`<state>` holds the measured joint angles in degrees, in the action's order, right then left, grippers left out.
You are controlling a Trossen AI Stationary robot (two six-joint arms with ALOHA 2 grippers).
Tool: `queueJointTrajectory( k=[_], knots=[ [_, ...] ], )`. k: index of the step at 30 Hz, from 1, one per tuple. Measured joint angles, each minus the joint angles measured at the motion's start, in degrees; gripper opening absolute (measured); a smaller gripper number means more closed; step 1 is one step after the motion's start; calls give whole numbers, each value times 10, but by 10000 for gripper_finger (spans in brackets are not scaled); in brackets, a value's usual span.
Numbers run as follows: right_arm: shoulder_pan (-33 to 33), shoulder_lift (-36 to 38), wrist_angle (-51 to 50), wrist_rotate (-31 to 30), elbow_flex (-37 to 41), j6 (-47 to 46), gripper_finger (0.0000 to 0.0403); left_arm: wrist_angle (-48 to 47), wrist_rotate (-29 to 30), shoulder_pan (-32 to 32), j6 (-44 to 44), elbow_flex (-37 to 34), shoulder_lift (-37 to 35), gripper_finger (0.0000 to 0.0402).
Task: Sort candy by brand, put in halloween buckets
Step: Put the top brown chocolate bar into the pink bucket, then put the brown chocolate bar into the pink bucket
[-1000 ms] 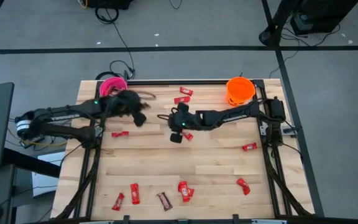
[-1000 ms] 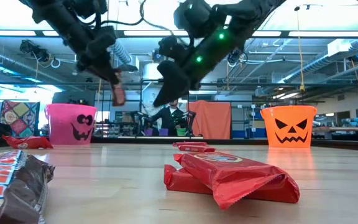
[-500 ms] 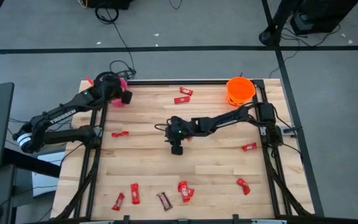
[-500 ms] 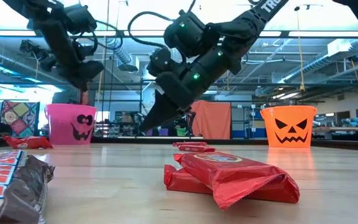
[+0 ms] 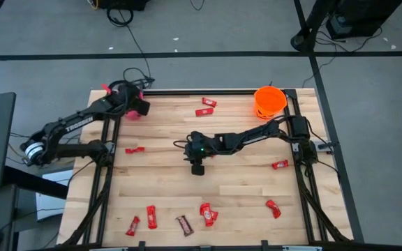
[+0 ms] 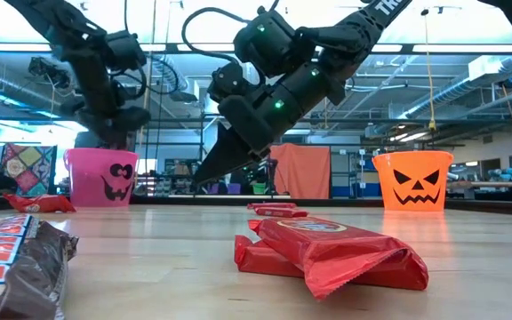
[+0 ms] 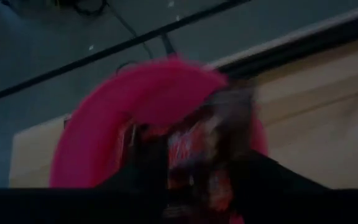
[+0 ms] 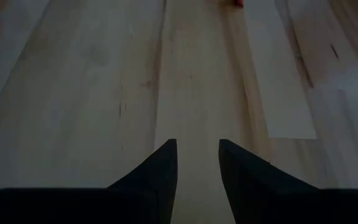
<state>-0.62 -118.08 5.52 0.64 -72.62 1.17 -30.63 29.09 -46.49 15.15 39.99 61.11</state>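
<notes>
My left gripper (image 5: 135,108) hangs over the pink bucket (image 6: 101,178) at the table's far left corner. In its wrist view the fingers (image 7: 148,171) stand apart above the bucket's mouth (image 7: 129,99), with a blurred brown candy (image 7: 225,124) between them. My right gripper (image 5: 198,167) is at the table's middle, slanting down, open over bare wood (image 8: 196,149) with nothing between its fingers. The orange bucket (image 5: 269,101) stands at the far right corner. Red candies (image 5: 206,102) (image 5: 134,150) and a brown one (image 5: 184,224) lie flat on the table. My left gripper: the brown candy (image 7: 225,124) shows only as a blur between the parted fingers over the pink bucket. I cannot tell whether either finger touches it.
More red candies lie at the right (image 5: 279,164) (image 5: 273,208) and along the near edge (image 5: 208,213) (image 5: 151,217) (image 5: 132,225). In the low view a red pair (image 6: 327,253) and a brown bar (image 6: 12,267) lie close to the camera. Bare wood surrounds my right gripper.
My left gripper has swung toward the table's far left corner, turning as it went, and now stands over the pink bucket; the candy that hung below it no longer shows there in the low view. My right gripper has sunk toward the table and tipped further down.
</notes>
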Motion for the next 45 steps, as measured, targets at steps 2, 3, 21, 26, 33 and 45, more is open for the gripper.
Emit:
queueJointTrajectory(
  k=[2, 3, 21, 26, 33, 45],
  knots=[
    [0, 0, 0, 0, 0, -1, 130, -4, 15, -4, 2, -4, 9, 202],
    [0, 0, -1, 0, 0, -1, 131, -4, 23, -5, 1, -6, 11, 218],
    [-2, 0, -30, 19, 0, 70, 130, 162, -134, 143, 37, -32, -143, 284],
    [-8, 5, -63, -182, 0, 152, 130, 376, -215, 238, 19, -97, -147, 284],
    [-61, 8, -90, -162, 0, 128, 129, 406, -205, 301, -5, -158, -146, 284],
    [-24, 12, -144, -57, 25, 18, 128, 443, -90, 502, 101, -192, -99, 267]
  ],
)
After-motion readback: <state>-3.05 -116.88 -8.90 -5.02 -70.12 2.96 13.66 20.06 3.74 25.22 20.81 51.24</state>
